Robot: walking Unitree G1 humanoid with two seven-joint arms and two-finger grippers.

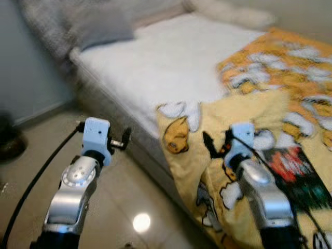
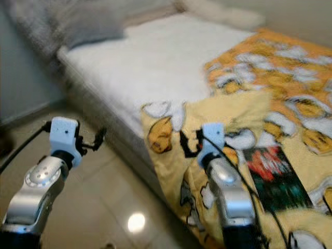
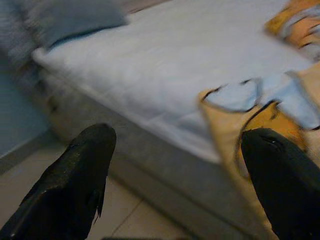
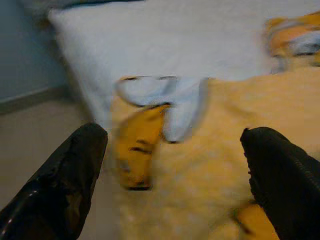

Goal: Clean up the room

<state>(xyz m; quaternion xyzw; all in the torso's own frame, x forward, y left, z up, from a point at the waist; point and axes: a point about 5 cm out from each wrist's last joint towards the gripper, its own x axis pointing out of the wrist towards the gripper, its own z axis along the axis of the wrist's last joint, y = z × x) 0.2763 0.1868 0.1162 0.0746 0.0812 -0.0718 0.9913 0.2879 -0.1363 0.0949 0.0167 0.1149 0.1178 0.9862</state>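
White bed [image 1: 155, 67], yellow blanket [image 1: 249, 119], tiled floor [image 1: 129, 207].

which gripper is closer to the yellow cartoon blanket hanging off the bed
Right. The right gripper hangs open right over the yellow blanket at its draped edge. The left gripper, also open, is off beside the bed, above the floor.

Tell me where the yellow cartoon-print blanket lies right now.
The yellow cartoon-print blanket covers the right part of the white mattress, its corner hanging over the bed's edge toward the floor, just ahead of the open right gripper.
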